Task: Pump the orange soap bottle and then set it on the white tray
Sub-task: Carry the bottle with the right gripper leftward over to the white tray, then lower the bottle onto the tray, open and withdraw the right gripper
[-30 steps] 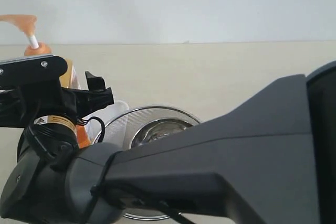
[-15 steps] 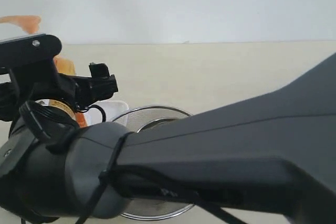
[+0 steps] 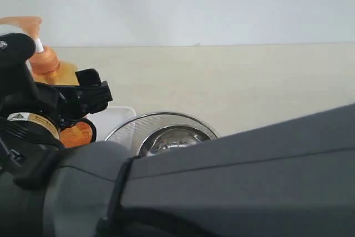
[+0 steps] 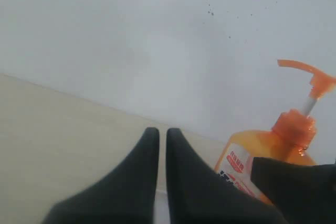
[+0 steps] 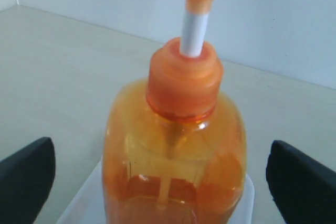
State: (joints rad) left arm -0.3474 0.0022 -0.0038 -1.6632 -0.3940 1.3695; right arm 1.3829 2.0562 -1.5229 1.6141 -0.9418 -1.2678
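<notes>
A tall, translucent plastic orange soap bottle [image 3: 54, 71] stands upright at the far left of the exterior view, its long axis vertical. Its orange pump head [image 3: 21, 24] sits raised on a white stem [image 5: 193, 34], and the spout points toward the left edge of that view. In the left wrist view, a white label [image 4: 237, 165] on one side of the bottle carries red print and darker print below it, both too small to read.

In the right wrist view the bottle's base appears to rest on a flat white tray [image 5: 80, 207] of plastic with a low rim. The tray lies on a pale beige table [image 3: 233, 81] before a white wall [image 3: 194, 4].

The right gripper [image 5: 161, 174] has its black fingers [image 5: 26, 177] spread wide, one on each side of the bottle, with a gap between each finger and the plastic. A round yellow and white sticker [image 3: 23, 118] with a small warning triangle is fixed on that arm's wrist.

The left gripper [image 4: 162, 135] is near the bottle with its two black fingers pressed together, holding nothing.

Just beside the tray sits a round steel mesh strainer [image 3: 166, 131] with a shiny bowl inside.
</notes>
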